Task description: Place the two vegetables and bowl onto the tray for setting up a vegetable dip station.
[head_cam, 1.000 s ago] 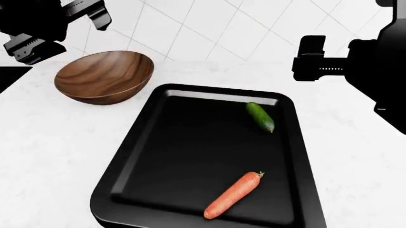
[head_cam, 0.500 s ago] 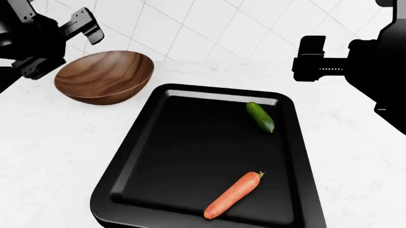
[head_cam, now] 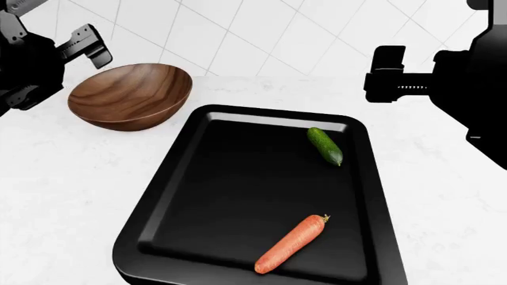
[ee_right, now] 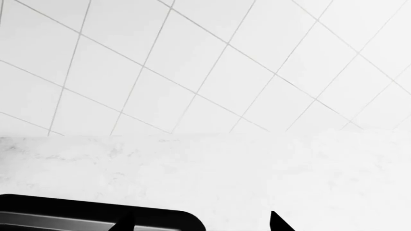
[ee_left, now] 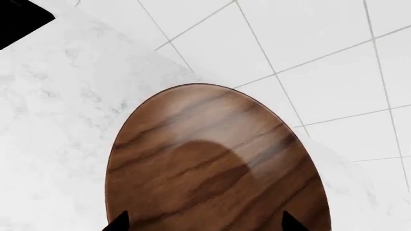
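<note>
The orange carrot (head_cam: 291, 243) lies at the near right of the black tray (head_cam: 162, 178). The dark green cucumber (head_cam: 325, 145) lies at the tray's far right. The wooden bowl (head_cam: 130, 95) stands on the white counter, left of the tray's far corner. It fills the left wrist view (ee_left: 212, 168). My left gripper (head_cam: 59, 59) hangs open and empty above the bowl's left side, its fingertips (ee_left: 119, 224) wide apart. My right gripper (ee_right: 199, 222) is open and empty, held high at the right over the tray's far rim (ee_right: 96, 209).
The white marble counter (head_cam: 63, 190) surrounds the tray. A white tiled wall (head_cam: 262, 35) stands behind it. A black edge (ee_left: 19, 21) shows at the counter's far left in the left wrist view.
My left arm has moved left and a little down beside the bowl. The bowl, tray, vegetables and right arm have not moved.
</note>
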